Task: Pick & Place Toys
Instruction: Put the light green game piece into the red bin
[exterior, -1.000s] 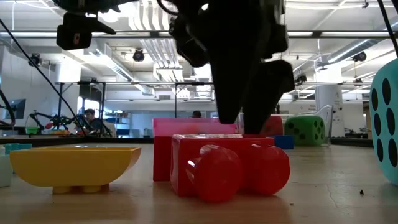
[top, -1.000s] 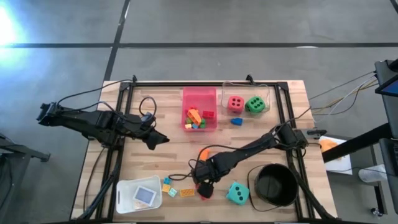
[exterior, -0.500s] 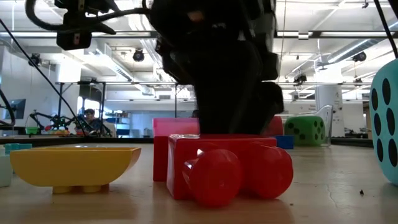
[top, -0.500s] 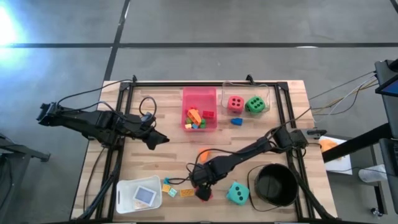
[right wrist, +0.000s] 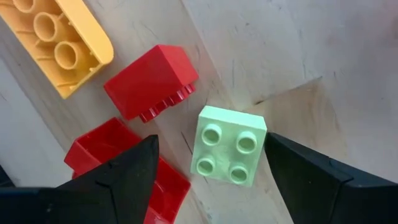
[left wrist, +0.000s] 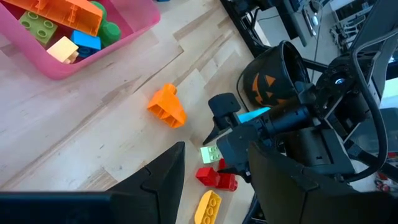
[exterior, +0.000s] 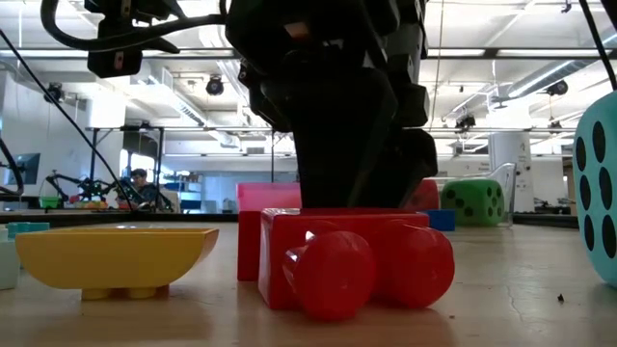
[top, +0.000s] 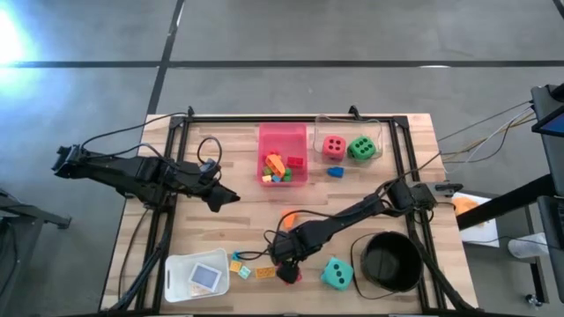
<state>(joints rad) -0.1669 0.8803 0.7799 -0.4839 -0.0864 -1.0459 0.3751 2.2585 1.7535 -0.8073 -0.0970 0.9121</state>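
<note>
We hold our right end effector [right wrist: 211, 163] low over the worktop [right wrist: 323, 43], fingers spread and empty, the pale green brick [right wrist: 227, 153] lying between them. Our next step, we judge, is closing and lifting. The red bricks [right wrist: 152, 82] lie just beside. The left end effector [top: 231, 197] waits well apart, fingers parted. In the low view the arm hides the green brick.

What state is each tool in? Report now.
Left tool: open, empty, waiting above the table.
Right tool: open, straddling the pale green brick, not yet closed.

Grey floor [top: 291, 35]; workshop, seemingly fluorescent-lit [exterior: 231, 24].
</note>
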